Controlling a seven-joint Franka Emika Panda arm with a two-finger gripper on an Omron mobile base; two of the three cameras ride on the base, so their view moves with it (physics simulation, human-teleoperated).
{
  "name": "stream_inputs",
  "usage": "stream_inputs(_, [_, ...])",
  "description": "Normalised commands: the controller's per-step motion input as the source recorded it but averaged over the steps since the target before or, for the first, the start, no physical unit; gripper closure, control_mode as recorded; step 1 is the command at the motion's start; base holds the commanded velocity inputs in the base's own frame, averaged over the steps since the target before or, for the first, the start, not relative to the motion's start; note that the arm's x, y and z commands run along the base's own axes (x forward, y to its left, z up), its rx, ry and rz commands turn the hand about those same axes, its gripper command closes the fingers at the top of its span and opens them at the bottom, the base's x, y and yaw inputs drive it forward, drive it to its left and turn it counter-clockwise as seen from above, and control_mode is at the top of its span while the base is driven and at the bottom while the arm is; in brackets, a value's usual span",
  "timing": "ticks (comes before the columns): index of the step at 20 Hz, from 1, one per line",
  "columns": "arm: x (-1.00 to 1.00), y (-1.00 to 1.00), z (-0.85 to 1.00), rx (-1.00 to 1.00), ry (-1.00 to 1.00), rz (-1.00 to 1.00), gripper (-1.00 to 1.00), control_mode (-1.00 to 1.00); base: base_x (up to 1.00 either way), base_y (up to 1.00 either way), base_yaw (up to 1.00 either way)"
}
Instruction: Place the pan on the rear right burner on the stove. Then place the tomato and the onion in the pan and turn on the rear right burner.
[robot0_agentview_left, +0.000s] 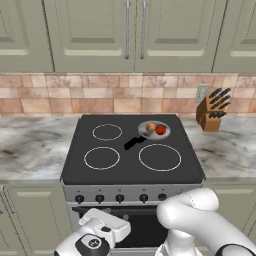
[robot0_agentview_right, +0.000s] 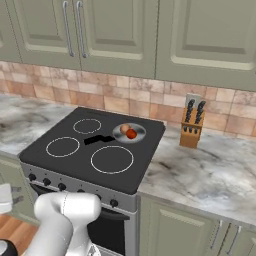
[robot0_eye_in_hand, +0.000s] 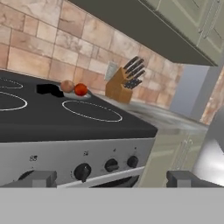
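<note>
The shiny grey pan (robot0_agentview_left: 155, 134) sits at the rear right of the black glass stove (robot0_agentview_left: 131, 167), covering the rear right burner, with its black handle (robot0_agentview_left: 134, 143) pointing toward the front left. Inside it lie the brownish-tan onion (robot0_agentview_left: 150, 127) and, right beside it, the red tomato (robot0_agentview_left: 160, 130). The right base view shows the same pan (robot0_agentview_right: 137, 129) holding the onion (robot0_agentview_right: 124, 129) and tomato (robot0_agentview_right: 131, 134). My gripper (robot0_eye_in_hand: 111, 179) is open and holds nothing. It hangs low in front of the stove's steel front, facing the black knobs (robot0_eye_in_hand: 82, 171), with the onion (robot0_eye_in_hand: 67, 86) and tomato (robot0_eye_in_hand: 80, 89) far behind.
A wooden knife block (robot0_agentview_left: 212, 114) stands on the marble counter (robot0_agentview_left: 227, 150) right of the stove, against the tiled wall. A row of knobs (robot0_agentview_left: 119, 198) runs above the dark oven door. Green cabinets hang overhead and sit below the counter.
</note>
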Motion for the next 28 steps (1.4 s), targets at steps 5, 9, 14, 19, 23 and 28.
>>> stream_inputs(5, [0.11,0.00,-0.08,0.00,0.00,0.00,-1.00,-1.00,0.00,0.00,0.00])
stream_inputs(9, [0.05,-0.01,-0.02,0.00,0.00,0.05,-1.00,-1.00,0.00,0.00,0.00])
stream_inputs(14, [0.00,-0.03,-0.07,0.00,0.00,0.10,-1.00,-1.00,0.00,0.00,0.00])
stream_inputs(19, [0.00,-0.16,-0.07,0.00,0.00,0.17,-1.00,-1.00,0.00,0.00,0.00])
stream_inputs(23, [0.00,-0.21,-0.06,0.00,0.00,0.18,-1.00,-1.00,0.00,0.00,0.00])
stream_inputs(28, [0.01,-0.26,-0.02,0.01,0.00,0.18,-1.00,-1.00,0.00,0.00,0.00])
